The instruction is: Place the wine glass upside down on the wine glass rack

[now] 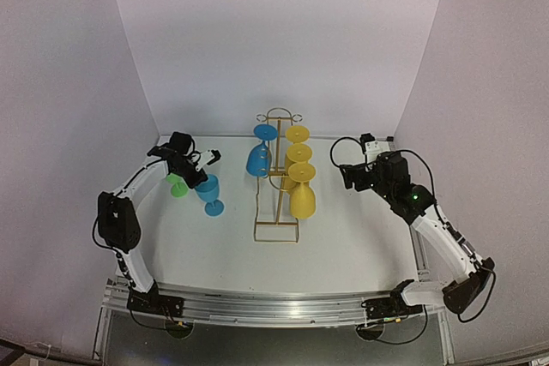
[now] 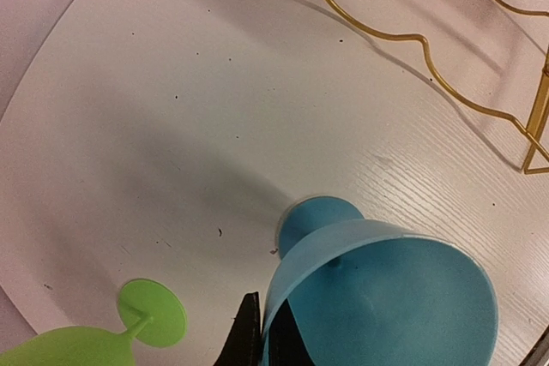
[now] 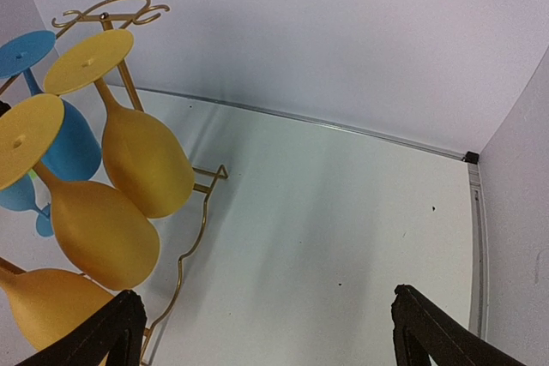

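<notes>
Pinching rim, left jaws; blue wine glass [image 1: 211,191] stem vertical, mouth up

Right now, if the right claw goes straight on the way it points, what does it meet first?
Probably the bare table top, short of the back wall; depth is hard to judge. The yellow glasses on the rack hang to the left of that line.

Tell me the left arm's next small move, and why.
Probably lift the blue wine glass straight up. The left gripper is shut on its rim, yet its foot sits on the table, upright, close beside a green glass. A vertical rise should clear that neighbour before turning toward the rack.
</notes>
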### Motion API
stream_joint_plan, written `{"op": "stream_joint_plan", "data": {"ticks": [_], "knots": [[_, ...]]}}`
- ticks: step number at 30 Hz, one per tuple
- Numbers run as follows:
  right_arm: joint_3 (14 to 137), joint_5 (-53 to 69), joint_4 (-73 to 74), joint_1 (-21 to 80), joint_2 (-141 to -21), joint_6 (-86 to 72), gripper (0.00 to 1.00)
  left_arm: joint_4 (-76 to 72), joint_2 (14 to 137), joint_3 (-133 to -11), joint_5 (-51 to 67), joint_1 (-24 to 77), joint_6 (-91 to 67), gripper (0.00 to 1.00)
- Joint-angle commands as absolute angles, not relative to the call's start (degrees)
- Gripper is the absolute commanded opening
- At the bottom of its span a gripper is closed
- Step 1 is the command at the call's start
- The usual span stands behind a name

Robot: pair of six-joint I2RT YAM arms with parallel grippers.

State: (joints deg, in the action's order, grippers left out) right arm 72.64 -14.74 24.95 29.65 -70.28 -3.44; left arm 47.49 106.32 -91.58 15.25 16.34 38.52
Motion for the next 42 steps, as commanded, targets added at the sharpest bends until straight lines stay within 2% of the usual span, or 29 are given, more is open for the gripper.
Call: {"op": "stream_joint_plan", "data": {"ticks": [1,7,13,18,22,25,30,36,38,42], "knots": [[75.25,-13.89,24.93,29.62,-69.55,-5.27,0.95,46.10,98.80,-89.99,14.95,16.36,40.71,0.00],[81.75,-14.44,25.61,29.63,-70.49,-11.56,0.95,28.65,83.18,-81.11,8.59,16.41,44.38,0.00],[92.09,-8.33,25.63,29.74,-75.02,-19.48,0.95,-11.29,66.18,-65.36,2.97,16.59,53.99,0.00],[104.46,-1.42,25.65,32.42,-83.26,-24.52,0.95,-37.77,63.08,-59.82,3.56,19.77,66.98,0.00],[116.83,-1.12,25.18,39.85,-91.44,-23.11,0.95,-53.21,64.26,-57.35,7.45,25.37,79.40,0.00],[124.37,2.85,22.55,44.02,-97.93,-24.42,0.95,-61.04,66.82,-56.33,12.93,28.41,87.86,0.00],[132.91,7.64,16.90,48.98,-106.79,-27.56,0.96,-65.65,68.97,-55.01,20.25,30.63,94.54,0.00],[133.83,6.37,5.68,51.03,-110.65,-29.30,0.93,-66.85,68.43,-51.18,26.72,32.85,97.41,0.00],[132.67,3.35,4.27,51.08,-109.92,-26.58,0.91,-67.34,68.46,-50.50,27.19,33.23,97.42,0.00],[127.78,-6.31,2.59,51.97,-107.54,-8.61,0.86,-67.34,68.00,-49.98,27.12,34.04,96.69,0.00]]}}
